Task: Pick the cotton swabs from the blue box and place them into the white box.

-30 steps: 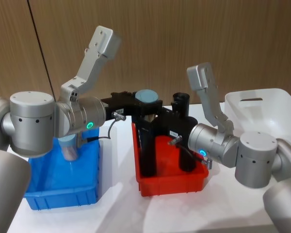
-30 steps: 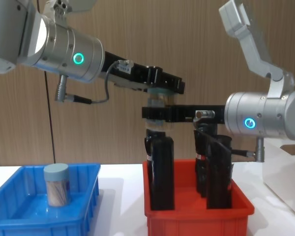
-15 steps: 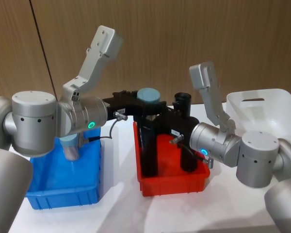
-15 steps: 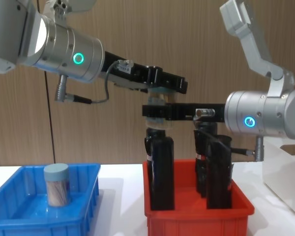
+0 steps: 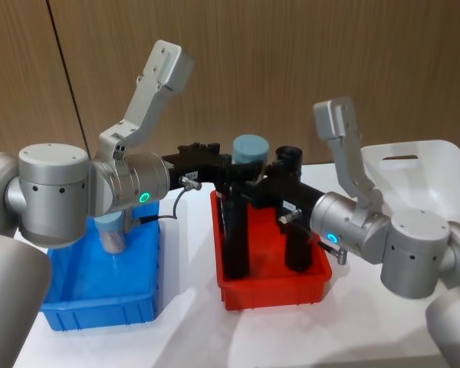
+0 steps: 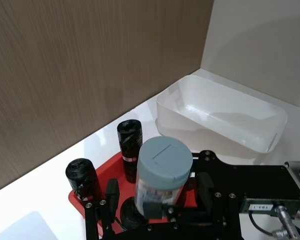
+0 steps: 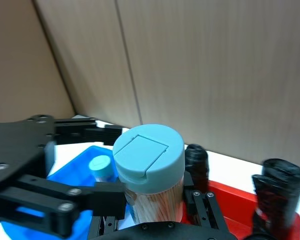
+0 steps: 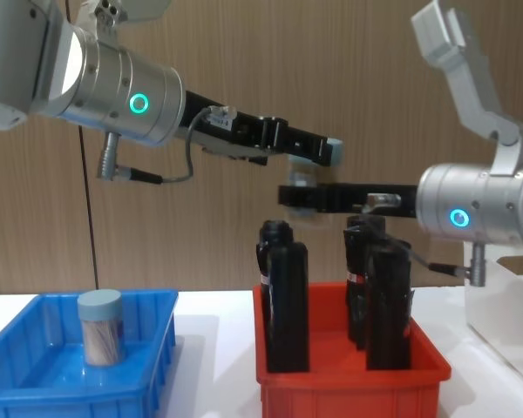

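Note:
One jar of cotton swabs (image 5: 251, 148) hangs above the red bin, clear with a pale blue lid (image 7: 149, 153). My right gripper (image 5: 249, 182) is shut on its body from the right. My left gripper (image 5: 215, 162) reaches in from the left a little higher, its fingers (image 7: 106, 197) spread open beside the jar and not holding it. A second jar of cotton swabs (image 5: 111, 231) stands upright in the blue box (image 5: 100, 310), also seen in the chest view (image 8: 100, 326). The white box (image 5: 422, 165) sits at the far right, with nothing showing in it in the left wrist view (image 6: 220, 115).
A red bin (image 5: 268, 290) between the two boxes holds tall black bottles (image 8: 283, 296) standing just under the held jar. A wooden wall closes the back. The blue box (image 8: 35, 383) is on the left of the white table.
The jar has shifted right with my right gripper, partway out from between the left gripper's fingers. My left arm has stayed almost still.

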You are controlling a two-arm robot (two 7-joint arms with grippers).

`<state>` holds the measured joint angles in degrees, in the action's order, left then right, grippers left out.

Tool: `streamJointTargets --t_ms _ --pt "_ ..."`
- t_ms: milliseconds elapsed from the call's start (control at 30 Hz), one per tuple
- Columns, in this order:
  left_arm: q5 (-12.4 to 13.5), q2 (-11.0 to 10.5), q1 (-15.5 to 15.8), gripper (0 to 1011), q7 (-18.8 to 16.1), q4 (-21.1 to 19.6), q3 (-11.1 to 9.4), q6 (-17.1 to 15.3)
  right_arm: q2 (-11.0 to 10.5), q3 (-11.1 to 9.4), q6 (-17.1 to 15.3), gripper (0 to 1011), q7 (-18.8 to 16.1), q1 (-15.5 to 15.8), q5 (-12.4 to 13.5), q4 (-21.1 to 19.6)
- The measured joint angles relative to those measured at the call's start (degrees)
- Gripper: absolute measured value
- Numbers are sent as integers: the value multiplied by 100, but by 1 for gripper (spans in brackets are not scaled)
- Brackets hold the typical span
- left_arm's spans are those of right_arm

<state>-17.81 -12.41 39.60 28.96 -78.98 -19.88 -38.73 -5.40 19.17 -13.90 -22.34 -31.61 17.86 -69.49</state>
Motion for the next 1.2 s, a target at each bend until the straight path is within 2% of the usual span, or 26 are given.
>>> streamJointTargets --t_ms 700,1200 --pt "0 0 0 1004 0 0 0 0 -270 -333 290 645 845 122 -84 35" --pt "0 0 0 1004 0 0 -1 0 -579 -714 441 645 1300 257 -144 -106"
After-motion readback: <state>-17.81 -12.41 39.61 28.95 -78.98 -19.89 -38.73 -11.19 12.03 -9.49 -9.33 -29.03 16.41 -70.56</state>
